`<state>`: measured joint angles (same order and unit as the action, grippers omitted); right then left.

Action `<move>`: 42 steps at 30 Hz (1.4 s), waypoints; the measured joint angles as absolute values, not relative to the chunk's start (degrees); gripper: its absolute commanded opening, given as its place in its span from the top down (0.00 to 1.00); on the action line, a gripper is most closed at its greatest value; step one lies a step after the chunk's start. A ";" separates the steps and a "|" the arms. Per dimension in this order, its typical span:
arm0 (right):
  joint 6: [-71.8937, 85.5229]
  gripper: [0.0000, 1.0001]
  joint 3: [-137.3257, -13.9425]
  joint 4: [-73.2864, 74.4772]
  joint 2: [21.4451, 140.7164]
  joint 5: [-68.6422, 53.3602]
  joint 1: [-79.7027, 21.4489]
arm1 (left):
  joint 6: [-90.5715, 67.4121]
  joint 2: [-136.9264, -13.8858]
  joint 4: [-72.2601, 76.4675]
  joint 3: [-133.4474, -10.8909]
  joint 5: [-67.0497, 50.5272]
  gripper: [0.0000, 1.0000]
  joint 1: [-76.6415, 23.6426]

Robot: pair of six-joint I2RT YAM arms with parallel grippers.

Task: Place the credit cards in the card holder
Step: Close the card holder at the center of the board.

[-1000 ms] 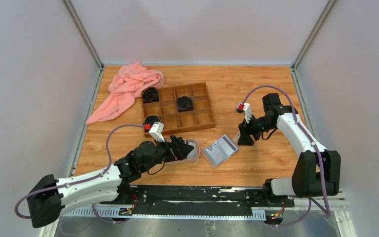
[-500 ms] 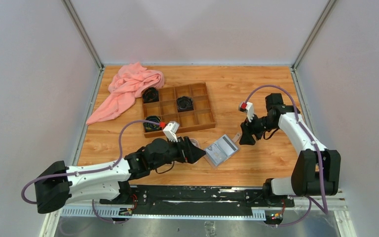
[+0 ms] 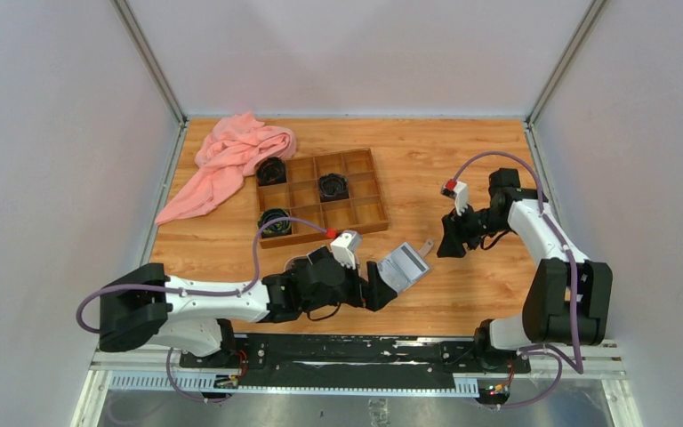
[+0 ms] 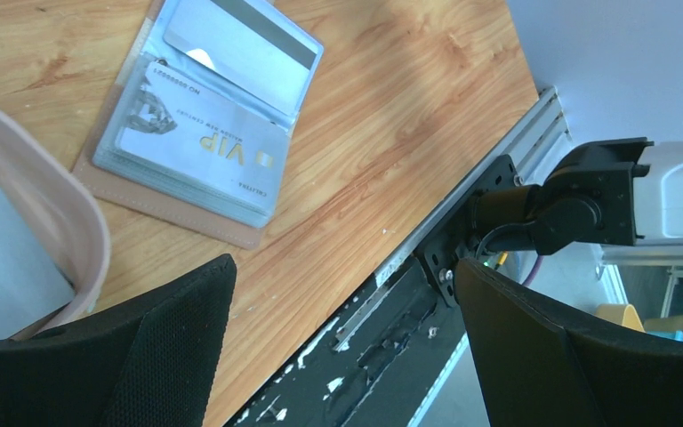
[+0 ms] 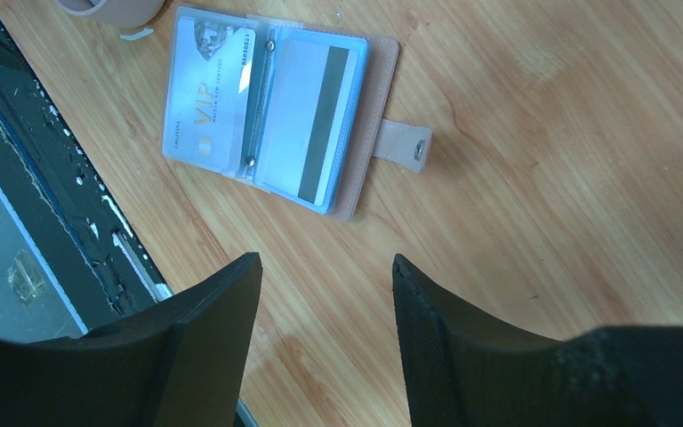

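card holder point(image 5: 265, 107) open with VIP card point(image 5: 209, 98) and striped card point(image 5: 311, 116) sleeved; left gripper point(image 4: 342, 276) and right gripper point(image 5: 325, 262) both spread, empty; likely nearly done.

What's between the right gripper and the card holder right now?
Nothing but bare wooden table. The right wrist view shows no object on the stretch between the open right gripper and the card holder, which lies open.

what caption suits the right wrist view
Open card holder showing two cards, on the table beyond the open right gripper
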<state>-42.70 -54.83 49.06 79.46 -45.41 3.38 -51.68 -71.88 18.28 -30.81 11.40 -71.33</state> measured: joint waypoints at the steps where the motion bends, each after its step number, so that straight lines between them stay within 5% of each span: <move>1: -42.57 0.42 -54.83 49.06 79.85 -45.41 3.38 | -51.72 -72.95 18.31 -31.51 11.81 0.03 -71.68; 20: -38.37 0.46 -57.65 48.82 95.53 -48.62 3.14 | -56.38 -86.94 18.31 -35.97 16.01 0.31 -73.63; 42: -35.75 0.51 -57.82 48.86 103.77 -48.60 -2.55 | -56.29 -94.78 18.28 -38.85 17.85 0.38 -73.65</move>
<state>-35.75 -57.82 48.86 103.77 -48.60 -2.55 -56.29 -94.78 18.28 -38.85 17.85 -73.65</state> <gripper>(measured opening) 0.498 0.622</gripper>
